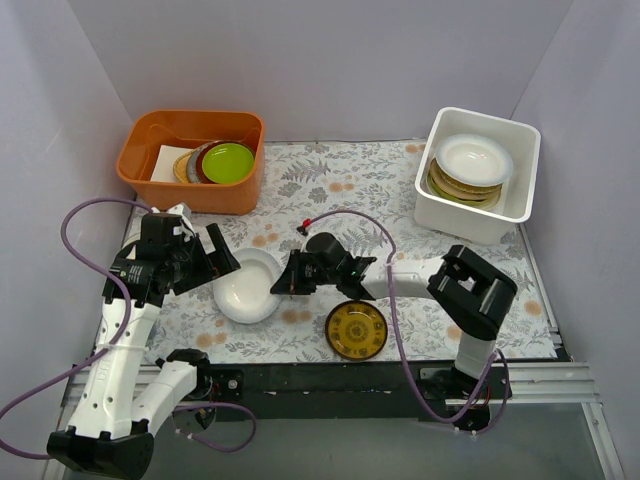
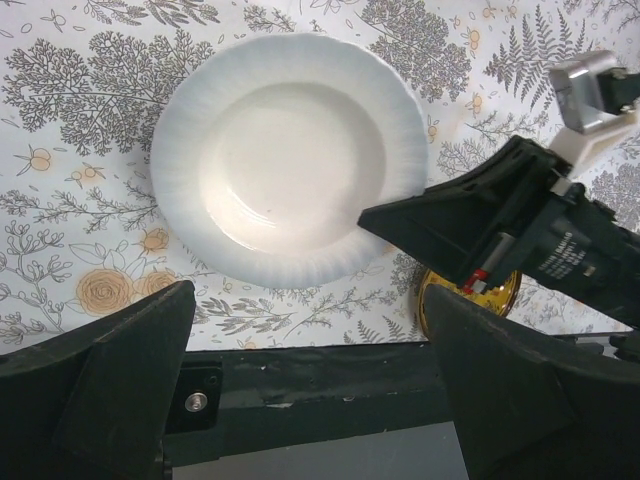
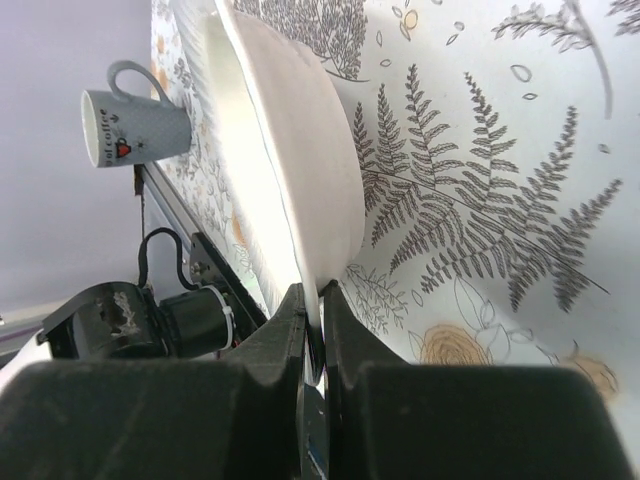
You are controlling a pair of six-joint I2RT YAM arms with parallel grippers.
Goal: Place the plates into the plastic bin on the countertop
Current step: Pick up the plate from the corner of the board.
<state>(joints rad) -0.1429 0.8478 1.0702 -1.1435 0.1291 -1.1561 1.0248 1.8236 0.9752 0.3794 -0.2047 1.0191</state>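
Note:
A plain white plate (image 1: pixel 245 287) is held above the fern-printed countertop (image 1: pixel 340 190) between the two arms. My right gripper (image 1: pixel 284 281) is shut on its right rim; in the right wrist view the rim of the plate (image 3: pixel 300 150) is pinched between the fingertips of the gripper (image 3: pixel 313 297). My left gripper (image 1: pixel 216 262) hangs open over the plate's left side, and its wrist view has the plate (image 2: pixel 290 160) beyond the spread fingers (image 2: pixel 100 390). An amber patterned plate (image 1: pixel 357 330) lies near the front edge. The white plastic bin (image 1: pixel 522 200) at the back right holds stacked plates (image 1: pixel 474 160).
An orange tub (image 1: pixel 140 165) at the back left holds stacked plates with a lime-green one (image 1: pixel 229 162) on top. A grey mug (image 3: pixel 135 125) stands beyond the white plate in the right wrist view. The black table edge (image 1: pixel 320 378) runs just in front of the amber plate.

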